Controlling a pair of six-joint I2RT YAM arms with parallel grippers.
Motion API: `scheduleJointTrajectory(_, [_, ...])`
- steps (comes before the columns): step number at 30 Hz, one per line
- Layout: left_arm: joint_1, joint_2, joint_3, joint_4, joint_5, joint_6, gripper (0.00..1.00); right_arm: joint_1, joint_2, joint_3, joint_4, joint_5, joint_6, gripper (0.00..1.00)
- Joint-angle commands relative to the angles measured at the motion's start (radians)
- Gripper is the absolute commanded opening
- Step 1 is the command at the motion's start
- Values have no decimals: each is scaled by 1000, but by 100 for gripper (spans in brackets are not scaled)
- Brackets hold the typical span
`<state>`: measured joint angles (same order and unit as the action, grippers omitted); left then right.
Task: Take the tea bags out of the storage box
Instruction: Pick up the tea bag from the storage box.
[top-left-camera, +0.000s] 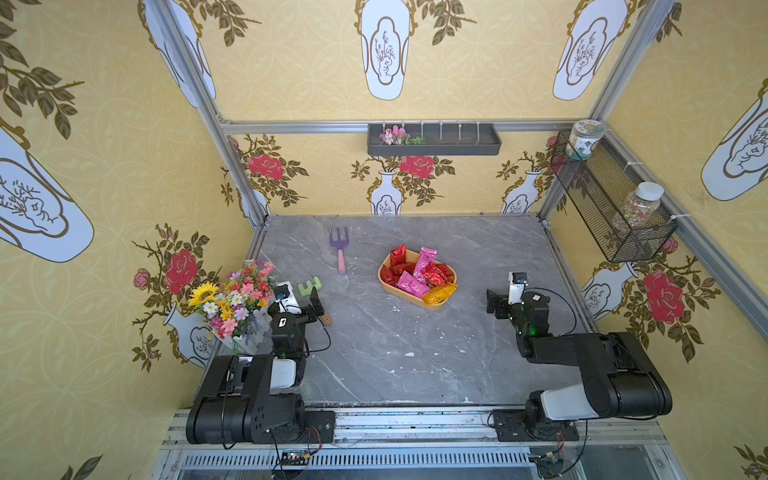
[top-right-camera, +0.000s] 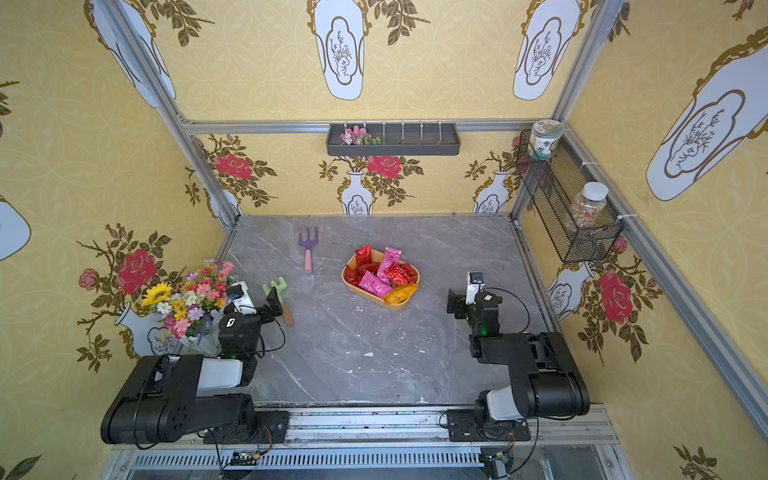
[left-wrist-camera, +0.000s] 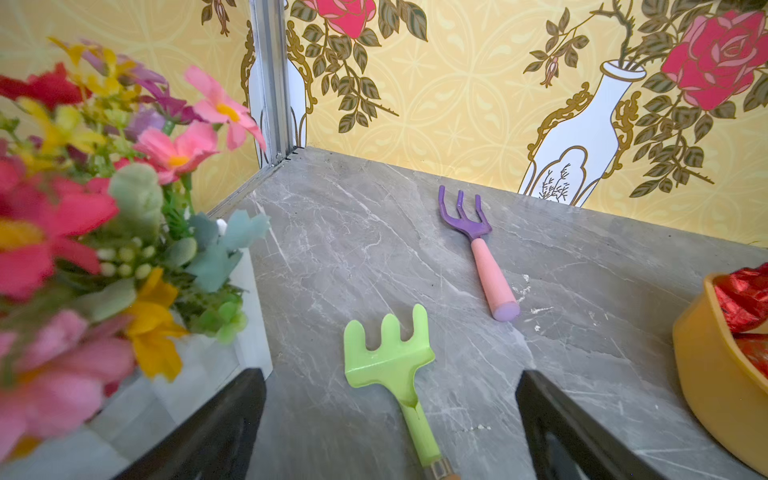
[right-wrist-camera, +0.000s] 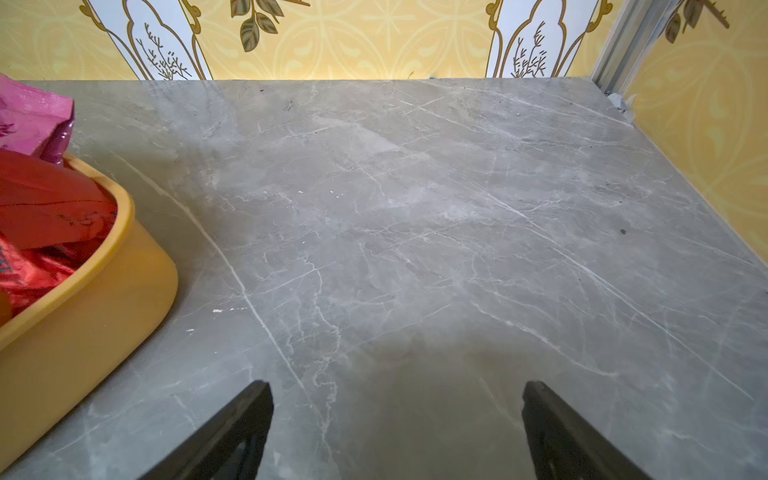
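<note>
- Tea bags (top-left-camera: 415, 272) (red, magenta-pink and one orange-yellow sachet) lie heaped in the storage box (top-left-camera: 431, 307), and some overhang its rim.
- The storage box stands near the middle of the grey marble tabletop (top-left-camera: 395, 365), between the two arms.
- Left gripper (left-wrist-camera: 388, 376): jaws spread wide, gripping nothing. A green toy rake (left-wrist-camera: 386, 357) lies on the tabletop under the gap.
- Right gripper (right-wrist-camera: 397, 388): jaws spread wide, gripping nothing, above the tabletop near the box.

You see tea bags (top-left-camera: 415, 274) in the storage box (top-left-camera: 432, 306) at the middle of the table (top-left-camera: 374, 353); hand fork (top-left-camera: 340, 249) behind-left, rake (top-left-camera: 309, 286) beside bouquet (top-left-camera: 237, 303) at left.
</note>
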<state>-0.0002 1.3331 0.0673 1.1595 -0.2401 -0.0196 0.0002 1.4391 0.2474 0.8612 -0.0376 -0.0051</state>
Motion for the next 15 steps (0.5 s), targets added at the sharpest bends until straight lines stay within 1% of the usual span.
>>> scheduleJointTrajectory(1, [-1,3,5,45,6,3,100,2,-5,-2,22,8,-8,97])
scheduleJointTrajectory(15, [0,2,5,42,3,2,100,0,-3,0,21,0,-2,97])
